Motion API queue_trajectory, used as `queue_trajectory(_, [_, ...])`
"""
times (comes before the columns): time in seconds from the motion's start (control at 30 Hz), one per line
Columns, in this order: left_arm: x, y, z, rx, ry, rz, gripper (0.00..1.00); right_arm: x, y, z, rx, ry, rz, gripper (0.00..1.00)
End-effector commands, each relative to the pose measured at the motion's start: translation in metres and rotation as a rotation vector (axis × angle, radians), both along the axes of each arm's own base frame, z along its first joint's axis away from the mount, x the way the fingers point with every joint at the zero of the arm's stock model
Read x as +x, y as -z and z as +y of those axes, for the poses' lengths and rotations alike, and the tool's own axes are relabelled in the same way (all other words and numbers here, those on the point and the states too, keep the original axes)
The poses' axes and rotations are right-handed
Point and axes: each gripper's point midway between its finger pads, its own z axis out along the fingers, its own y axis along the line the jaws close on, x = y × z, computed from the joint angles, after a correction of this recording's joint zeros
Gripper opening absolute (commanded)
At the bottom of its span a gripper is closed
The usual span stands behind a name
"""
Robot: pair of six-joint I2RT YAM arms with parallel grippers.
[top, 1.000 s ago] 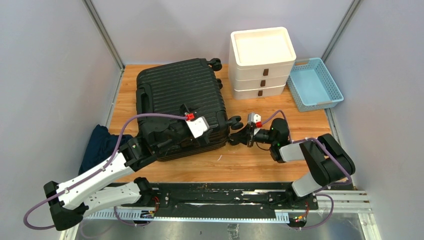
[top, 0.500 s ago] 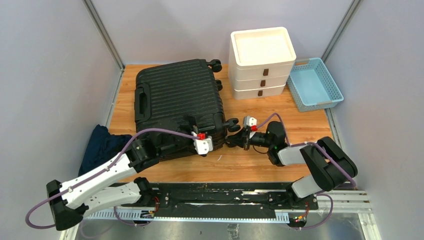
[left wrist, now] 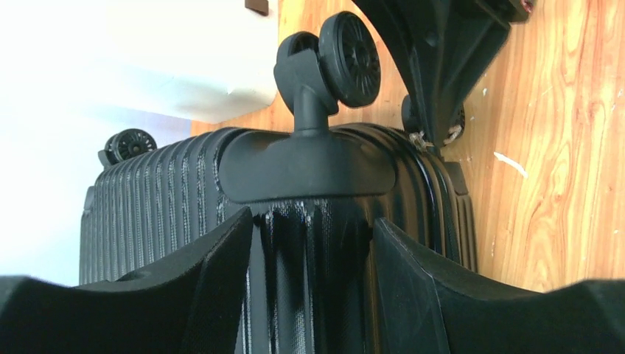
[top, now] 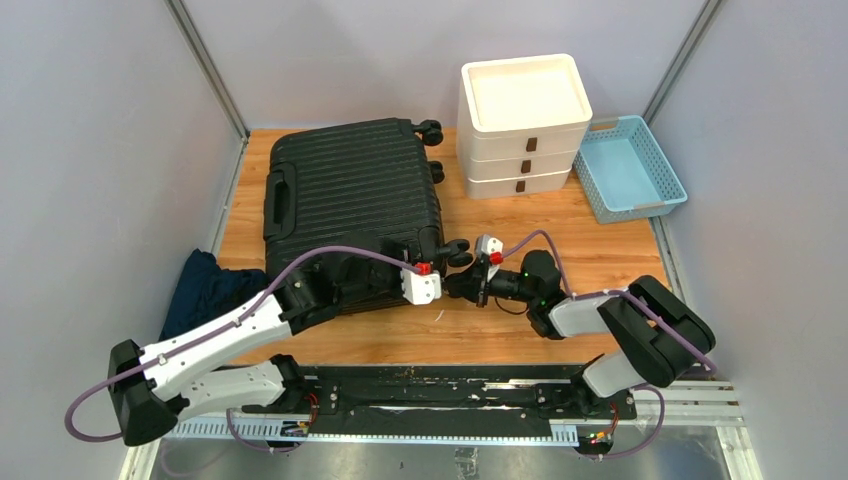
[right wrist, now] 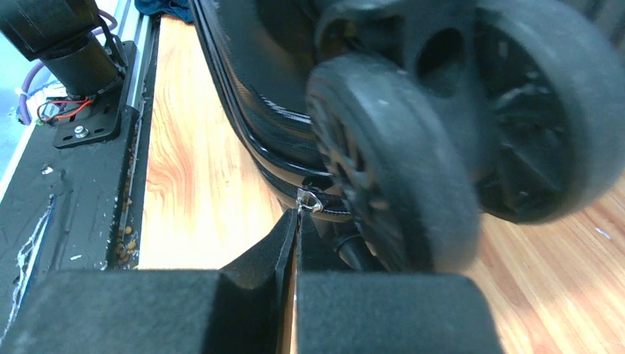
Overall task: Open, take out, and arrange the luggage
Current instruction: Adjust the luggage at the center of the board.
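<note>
Right wrist view: right hand (right wrist: 296,230) is clenched on the zipper pull (right wrist: 309,200), directly under the near wheel (right wrist: 390,169) at the luggage's near-right corner. From that hand the luggage (top: 350,200) lies to the left and away. The seam runs off from the pull along the near edge, toward the left arm's base. My read: the drag has to go left along that edge, parallel to the worktop (top: 600,255) front, with the wheel crowding the wrist at the start.

Right arm owns the pull. Left hand (left wrist: 313,225) is at the same corner, fingers (left wrist: 221,280) apart astride the shell just below the wheel mount. Can't tell from that view whether the pads bear on the shell or only bracket it.

Luggage lies flat on a broad face, left-centre of the worktop. Wheel end faces right and carry handle (top: 277,200) end faces left, so the long axis is roughly left-right. Black ribbed hard shell, glossy, halves together. On ribs that slick, any brace from the left hand could slip once the zip loads up.
</note>
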Motion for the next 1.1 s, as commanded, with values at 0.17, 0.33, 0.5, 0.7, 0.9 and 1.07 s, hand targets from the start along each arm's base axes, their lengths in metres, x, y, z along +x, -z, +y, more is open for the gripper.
queue_trajectory(0.17, [0.028, -0.012, 0.000, -0.047, -0.105, 0.029, 0.57, -0.024, -0.015, 0.033, 0.056, -0.059, 0.021, 0.00])
queue_trajectory(0.33, [0.027, -0.009, -0.006, -0.060, -0.089, 0.057, 0.55, -0.037, -0.021, 0.041, 0.077, -0.117, 0.059, 0.00])
queue_trajectory(0.5, [0.026, -0.015, -0.010, -0.108, -0.092, 0.084, 0.55, -0.030, -0.008, 0.048, 0.033, -0.082, 0.072, 0.02])
queue_trajectory(0.7, [0.019, -0.032, -0.013, -0.208, -0.096, 0.117, 0.63, -0.048, -0.013, 0.046, -0.001, -0.231, -0.053, 0.12])
queue_trajectory(0.9, [0.000, -0.065, -0.013, -0.383, -0.093, 0.212, 0.75, -0.050, -0.021, 0.021, -0.029, -0.358, -0.127, 0.33])
queue_trajectory(1.07, [-0.024, -0.073, -0.010, -0.581, -0.110, 0.376, 0.93, -0.066, -0.045, -0.010, 0.004, -0.551, -0.161, 0.38])
